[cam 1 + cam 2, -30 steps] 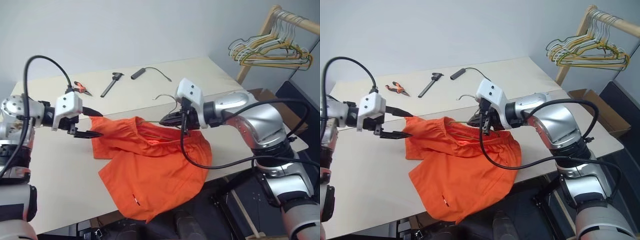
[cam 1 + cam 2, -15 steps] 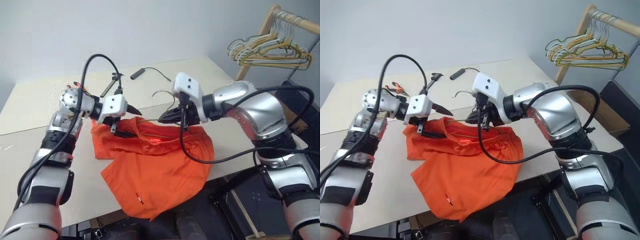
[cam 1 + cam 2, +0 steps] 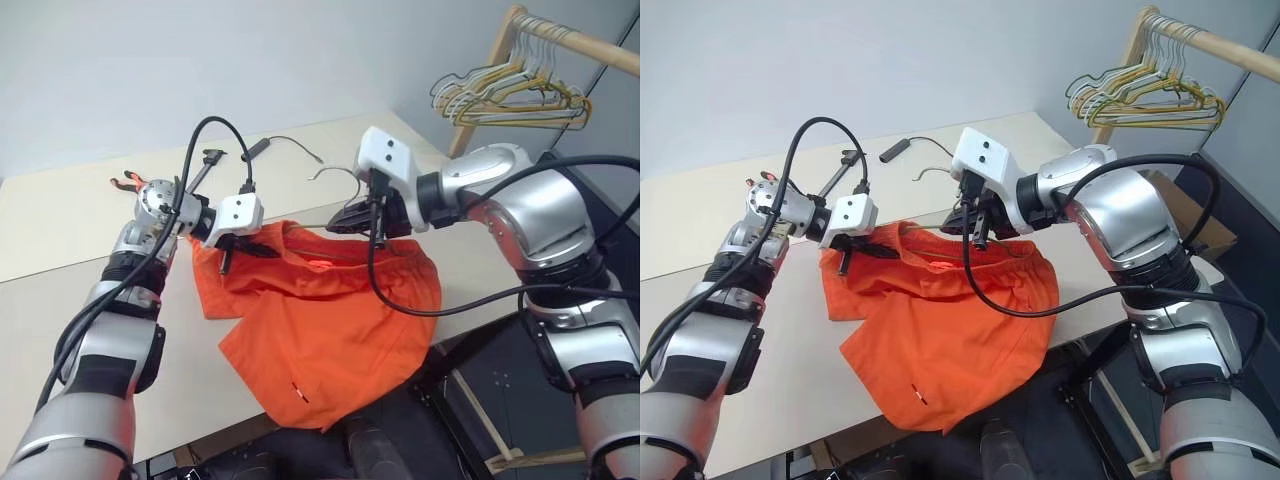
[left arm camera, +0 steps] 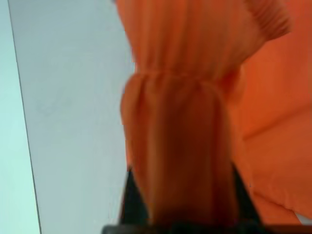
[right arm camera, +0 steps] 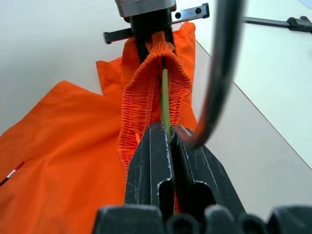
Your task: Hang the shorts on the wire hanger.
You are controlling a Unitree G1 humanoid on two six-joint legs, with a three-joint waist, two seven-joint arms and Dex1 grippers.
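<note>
The right claw (image 3: 973, 222) is clamping the wire hanger (image 3: 335, 176) inside the waistband while the left claw (image 3: 855, 250), at nine o'clock from it, is pinching the shorts (image 3: 320, 335), which are lying mostly on the desk (image 3: 60, 300), hanging unfinished.

Silver arms, black cables, white wrists
</note>
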